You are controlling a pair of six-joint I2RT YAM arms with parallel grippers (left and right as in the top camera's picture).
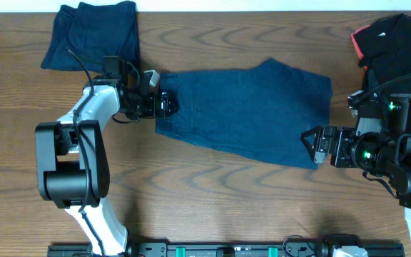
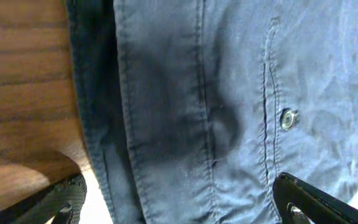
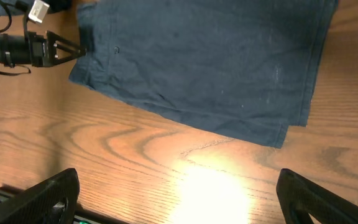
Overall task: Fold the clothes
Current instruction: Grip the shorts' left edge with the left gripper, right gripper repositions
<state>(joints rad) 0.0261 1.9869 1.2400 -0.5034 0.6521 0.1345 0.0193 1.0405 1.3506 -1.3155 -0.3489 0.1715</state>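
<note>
wooden table (image 1: 212, 193), blue shorts (image 1: 255, 114) flat, left gripper (image 1: 168, 104) apart at waistband (image 2: 160, 112), right gripper (image 1: 312, 144) apart beside hem (image 3: 312, 74)

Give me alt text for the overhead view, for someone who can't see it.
Blue shorts lie flat on a wooden table, the left gripper open at their waistband, the right gripper open near the hem. A folded navy garment and black-and-red clothes sit farther back.

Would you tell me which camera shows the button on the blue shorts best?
The left wrist view: the button is close and sharp beside a stitched seam. Overhead it is only a faint speck on the shorts, and the right wrist view shows just a small dot.
</note>
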